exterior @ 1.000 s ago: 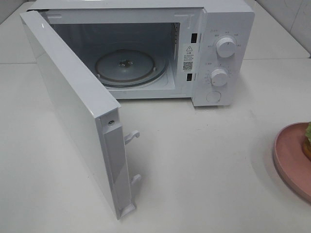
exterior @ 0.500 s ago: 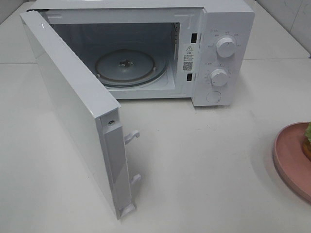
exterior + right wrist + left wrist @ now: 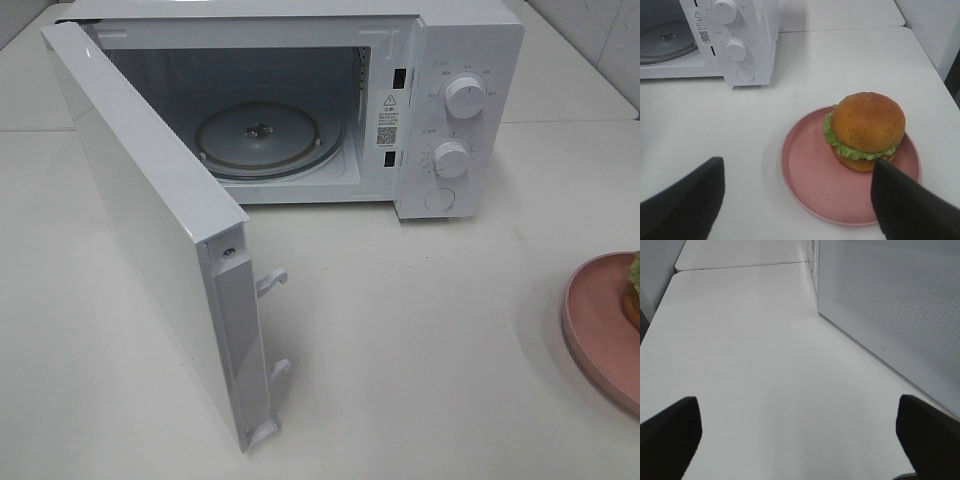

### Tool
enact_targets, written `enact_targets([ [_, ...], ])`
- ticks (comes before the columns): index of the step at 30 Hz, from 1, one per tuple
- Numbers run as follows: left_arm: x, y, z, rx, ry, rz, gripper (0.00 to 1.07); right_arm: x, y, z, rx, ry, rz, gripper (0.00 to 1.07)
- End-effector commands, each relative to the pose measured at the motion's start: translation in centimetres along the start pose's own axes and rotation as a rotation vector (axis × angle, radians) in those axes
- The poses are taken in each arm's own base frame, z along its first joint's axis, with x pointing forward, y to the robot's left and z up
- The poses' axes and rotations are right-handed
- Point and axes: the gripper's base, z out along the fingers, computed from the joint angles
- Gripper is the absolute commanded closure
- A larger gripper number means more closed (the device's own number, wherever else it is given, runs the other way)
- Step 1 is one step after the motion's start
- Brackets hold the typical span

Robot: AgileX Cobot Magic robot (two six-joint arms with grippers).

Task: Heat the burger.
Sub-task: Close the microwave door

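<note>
Fetching the burger [image 3: 867,131]: it sits on the pink plate [image 3: 805,170], on the bench right of the microwave [image 3: 440,110], whose door [image 3: 150,215] stands wide open. Right end effector [image 3: 797,200] hovers near the plate, released and empty; left end effector [image 3: 800,432], also released, idles outside the door. Best grasped low across the bun sides, gently, keeping layers stacked.
</note>
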Motion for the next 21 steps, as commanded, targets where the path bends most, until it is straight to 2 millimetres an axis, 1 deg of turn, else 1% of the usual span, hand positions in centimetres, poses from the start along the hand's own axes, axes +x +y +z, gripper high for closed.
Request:
enact_targets([
  [1,-0.1,-0.1,0.0,0.004,-0.011,-0.002,0.09,0.1,-0.1,-0.4,-0.004,-0.030,-0.003,0.31],
  [11,-0.1,0.0,0.0,-0.005,-0.010,-0.021,0.09,0.1,-0.1,-0.4,-0.004,-0.030,-0.003,0.31],
  [16,-0.6,-0.1,-0.4,0.002,-0.055,-0.046,0.09,0.1,-0.1,-0.4,-0.004,-0.030,-0.003,0.31],
  [17,-1.1,0.0,-0.6,-0.003,-0.096,-0.059,0.09,0.1,-0.1,-0.4,-0.004,-0.030,-0.003,0.31],
  [19,-1.4,0.0,-0.6,-0.006,-0.120,-0.062,0.09,0.1,-0.1,-0.4,-0.004,-0.030,-0.003,0.31],
  [21,-2.7,0.5,-0.2,-0.045,-0.199,-0.043,0.12,0.1,-0.1,-0.4,-0.004,-0.030,-0.003,0.31],
])
